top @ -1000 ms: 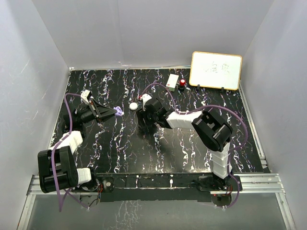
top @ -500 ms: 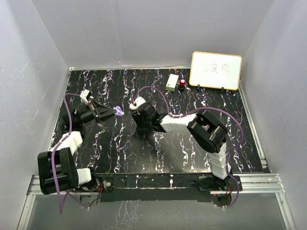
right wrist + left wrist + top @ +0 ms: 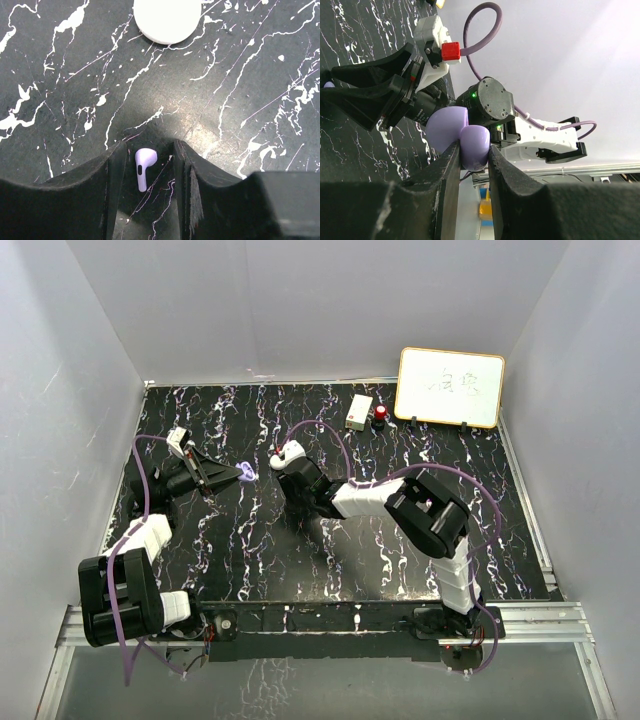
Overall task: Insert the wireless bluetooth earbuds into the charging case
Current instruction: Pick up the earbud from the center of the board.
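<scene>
Right gripper (image 3: pixel 149 145) has reached leftward over the table (image 3: pixel 250 75), jaws narrowing.
1 purple earbud (image 3: pixel 144 167) lies loose between its still-parted fingers; white round case (image 3: pixel 167 20) sits beyond, contents unseen. Left gripper (image 3: pixel 473 147) stays clamped on the purple case (image 3: pixel 447 127), its inside hidden.

The table (image 3: pixel 250 75) is glossy, black with white marble-like veins. The earbud (image 3: pixel 142 167) and case (image 3: pixel 475 145) are smooth lilac plastic with a soft sheen. The fingers (image 3: pixel 75 200) are matt, grainy black plastic.
</scene>
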Motion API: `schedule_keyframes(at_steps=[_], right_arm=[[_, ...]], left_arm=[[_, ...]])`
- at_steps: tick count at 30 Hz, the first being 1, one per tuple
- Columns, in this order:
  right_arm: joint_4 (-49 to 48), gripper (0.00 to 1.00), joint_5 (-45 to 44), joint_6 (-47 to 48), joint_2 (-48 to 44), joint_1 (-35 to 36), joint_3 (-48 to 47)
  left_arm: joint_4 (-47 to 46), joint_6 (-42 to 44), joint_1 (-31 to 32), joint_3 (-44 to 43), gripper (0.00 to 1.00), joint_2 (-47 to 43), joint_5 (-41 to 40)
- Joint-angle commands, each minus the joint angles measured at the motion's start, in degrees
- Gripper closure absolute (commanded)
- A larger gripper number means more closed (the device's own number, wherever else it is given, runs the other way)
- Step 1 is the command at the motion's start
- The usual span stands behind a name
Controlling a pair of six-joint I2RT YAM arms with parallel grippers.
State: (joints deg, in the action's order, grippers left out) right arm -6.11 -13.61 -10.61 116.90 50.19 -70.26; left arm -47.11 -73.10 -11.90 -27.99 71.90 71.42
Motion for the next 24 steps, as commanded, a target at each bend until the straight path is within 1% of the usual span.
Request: schedule_keyframes(at_steps=[1, 24], right_arm=[[-0.3, 0.60, -2.2, 0.0, 1.7, 0.5, 1.3], [1.7, 0.67, -3.7, 0.4, 0.4, 1.4, 2.4]], left_arm=[[-0.3, -0.4, -0.6, -0.6, 1.00, -1.6, 1.5], [-0.6, -0.2, -0.6, -0.5, 1.00, -1.0, 1.5]])
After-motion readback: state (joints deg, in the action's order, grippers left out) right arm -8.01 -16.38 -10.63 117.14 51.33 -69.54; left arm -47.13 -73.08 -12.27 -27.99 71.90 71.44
